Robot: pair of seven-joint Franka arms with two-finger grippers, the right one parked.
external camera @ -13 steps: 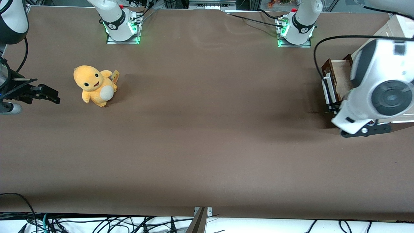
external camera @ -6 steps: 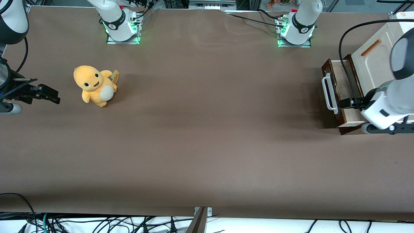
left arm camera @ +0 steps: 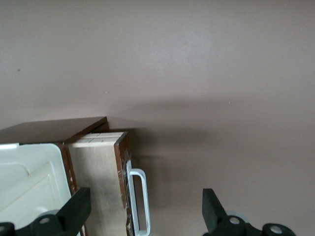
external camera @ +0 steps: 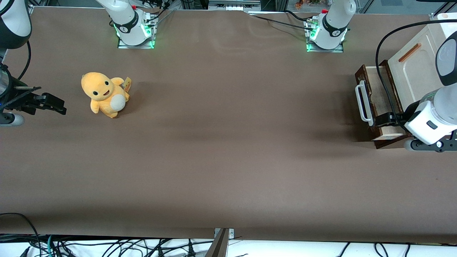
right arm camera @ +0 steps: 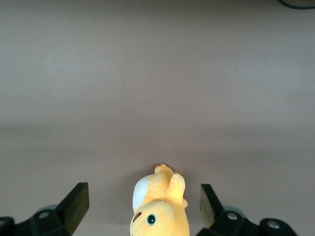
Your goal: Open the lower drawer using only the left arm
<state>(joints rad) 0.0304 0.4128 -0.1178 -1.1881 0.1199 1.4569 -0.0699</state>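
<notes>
Drawer front of dark wood is standing proud of the cream cabinet (external camera: 414, 67): the lower drawer (external camera: 378, 98) is sitting pulled out at the working arm's end of the desk (external camera: 228, 142), its pale inside showing and its white loop handle (external camera: 361, 101) facing the desk's middle. The left arm (external camera: 433, 114) is hanging above it, and the claw (left arm camera: 142, 214) is hovering over the open drawer, its black fingers (left arm camera: 76, 211) spread wide and gripping nothing, clear of the handle. A yellow plush toy (external camera: 103, 94) is sitting well apart, toward the parked arm's end.
</notes>
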